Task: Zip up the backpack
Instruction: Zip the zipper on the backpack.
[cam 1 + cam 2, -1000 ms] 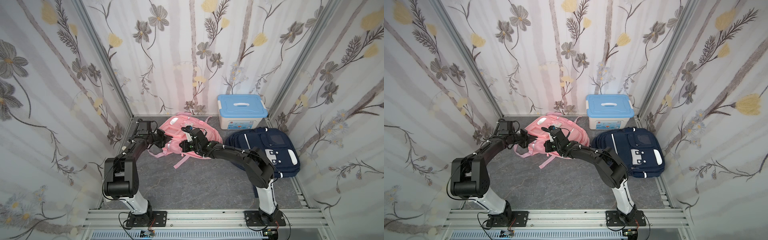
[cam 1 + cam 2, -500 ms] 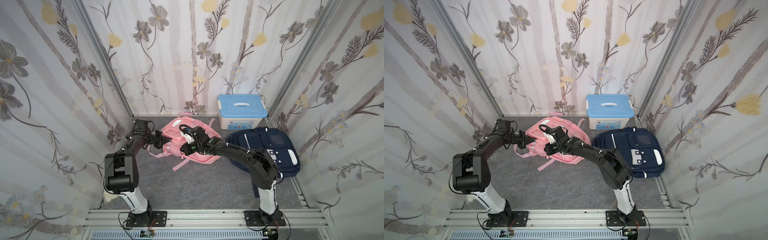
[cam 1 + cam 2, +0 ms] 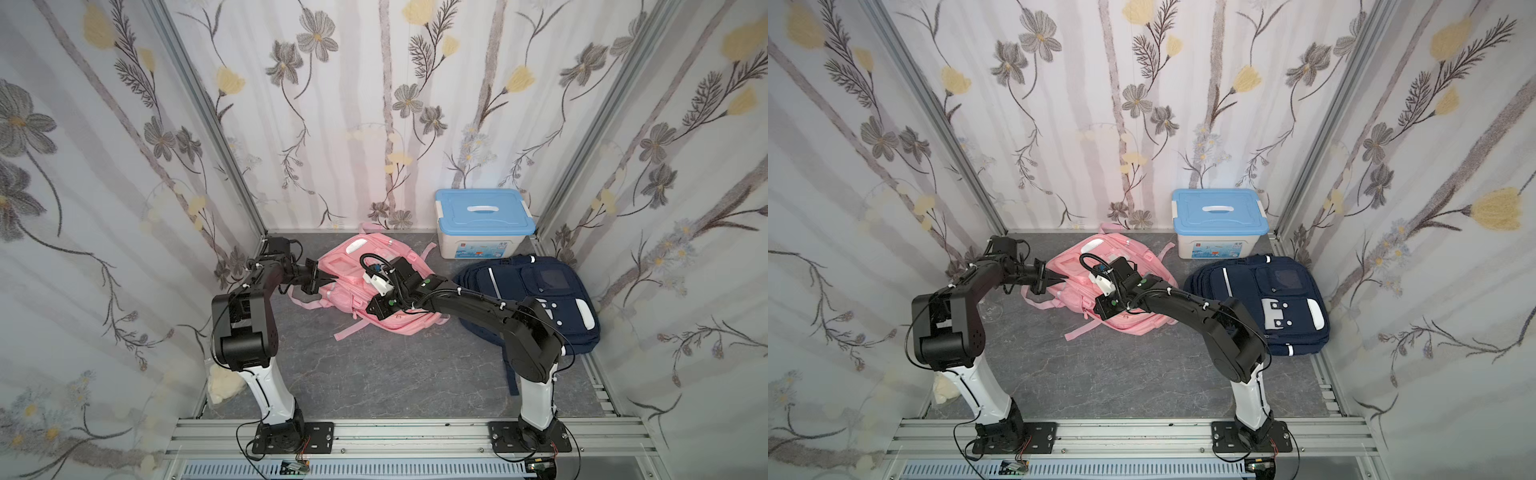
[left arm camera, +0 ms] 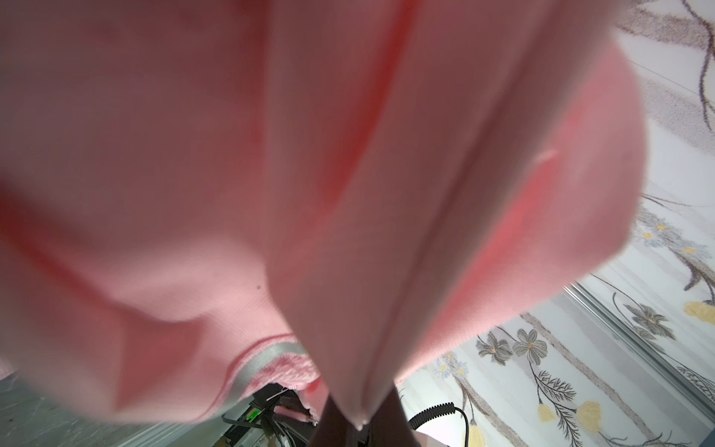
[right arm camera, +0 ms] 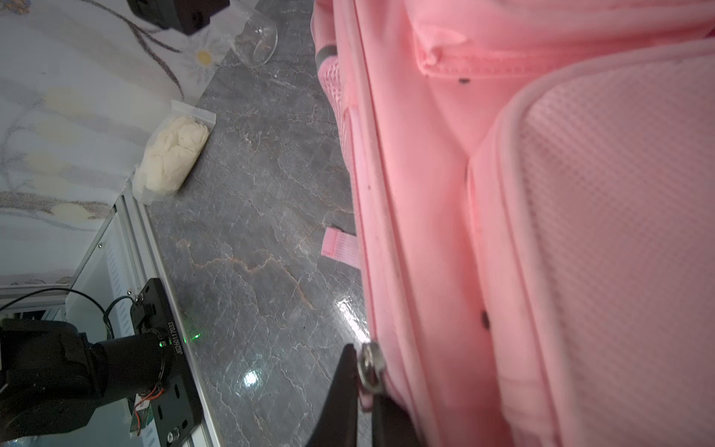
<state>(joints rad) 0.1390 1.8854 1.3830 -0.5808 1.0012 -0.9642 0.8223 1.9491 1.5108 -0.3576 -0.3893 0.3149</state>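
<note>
Pink nylon fills most of what we see: the backpack [image 3: 415, 326] lies flat at the back middle of the grey table [image 3: 374, 374], near the rear wall, with 1 loose strap [image 3: 349, 331] trailing toward the front.

In the right wrist view, the right claw [image 5: 361, 381] is pinched closed on the metal zip pull [image 5: 370, 363], on the backpack's edge seam well above the table. The left claw [image 3: 328, 277] reaches in from the backpack's left side. Its wrist view shows it clamped tight on a fold of the pink cloth.

The 2 arms meet over the backpack, and the right arm crosses above its right half. A navy bag [image 3: 540, 286] lies just beside it on the right. Behind that, against the wall, stands a box [image 3: 484, 245] with a blue lid.

At the table's left edge, near the left arm's base, we see a clear pouch [image 5: 174, 158] of pale stuff. A clear glass [image 5: 257, 42] sits further back along that edge.
</note>
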